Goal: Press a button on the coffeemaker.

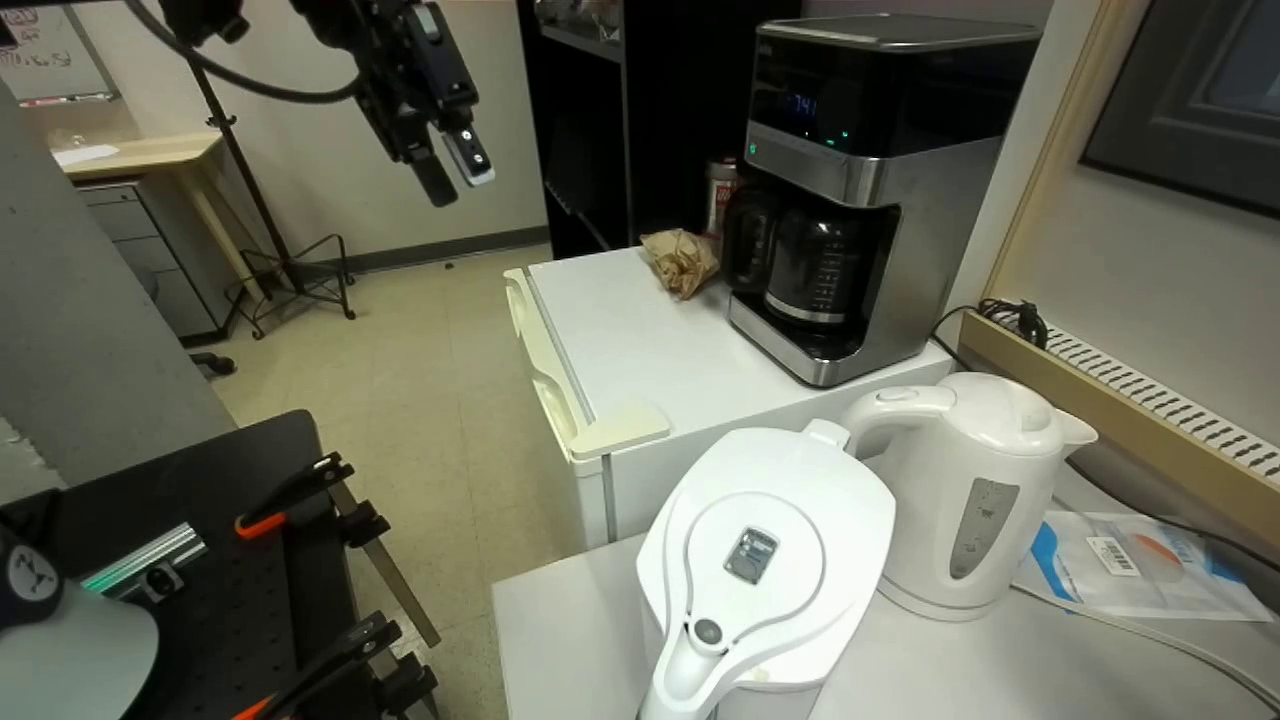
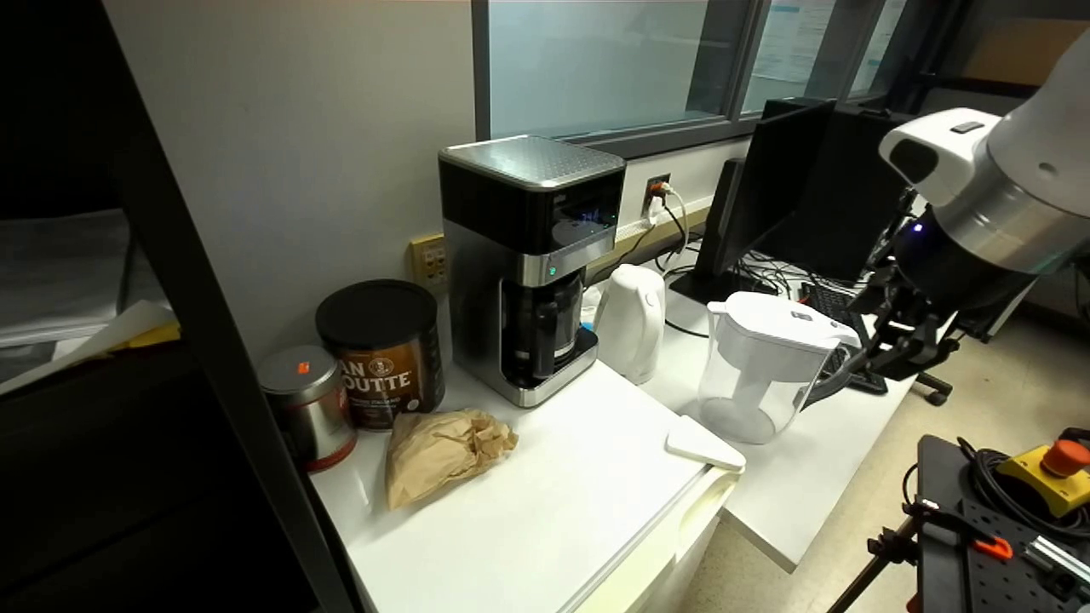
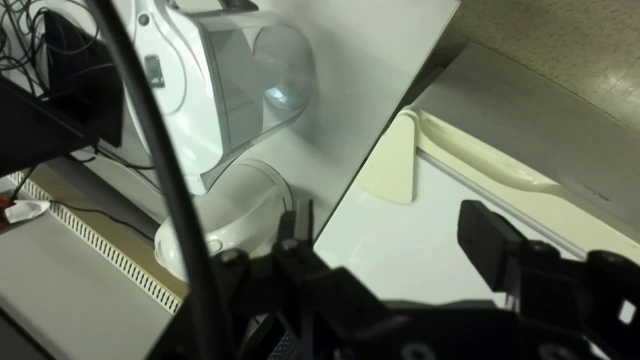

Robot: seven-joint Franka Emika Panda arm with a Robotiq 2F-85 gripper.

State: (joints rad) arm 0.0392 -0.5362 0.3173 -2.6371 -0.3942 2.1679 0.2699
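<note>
Black across its upper section, silver on its lid, band and sides, the coffeemaker [image 1: 890,190] shows blue digits [image 1: 803,105] and green lights [image 1: 845,134] and pale marks on its dark carafe [image 1: 815,262]. White belongs to the kettle [image 1: 938,480], whose window is grey, and to the lid of the clear-bodied filter jug [image 2: 754,366], while the white-topped unit [image 1: 650,340] has a cream edge. Warmer tones follow — a tan paper bag [image 2: 447,455], a brown canister [image 2: 381,358] with black lid, speckled beige flooring [image 3: 540,35] — and the gripper [image 3: 386,216] is black.

Basically holds the arm [image 2: 1013,170] up in midair, points the gripper [image 1: 460,182] down on a slant, and has both fingers [image 3: 482,240] pretty far apart in the wrist view.
</note>
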